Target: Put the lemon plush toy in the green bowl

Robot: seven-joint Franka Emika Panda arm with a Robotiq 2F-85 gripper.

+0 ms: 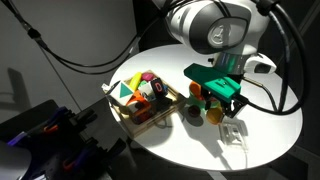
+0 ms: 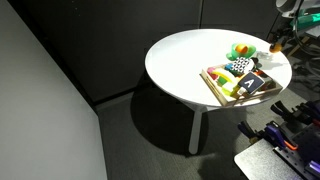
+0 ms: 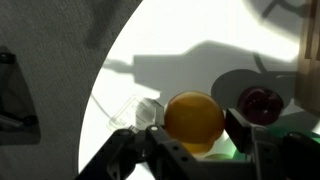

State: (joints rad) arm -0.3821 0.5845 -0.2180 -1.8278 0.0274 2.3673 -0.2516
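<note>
Both fingers (image 3: pixel 242 135) of my hand (image 3: pixel 193 128) are clamped on the lemon plush toy (image 3: pixel 193 115), one pressing on each side of it, as the wrist view shows me. Just past one finger there is a dark red round toy (image 3: pixel 262 102), over the white table (image 3: pixel 180 60). In an exterior view the green bowl (image 2: pixel 238 54) sits near the hand with yellow pieces in it. The wooden tray (image 2: pixel 210 88) of toys lies just beyond the bowl, farther from the hand.
</note>
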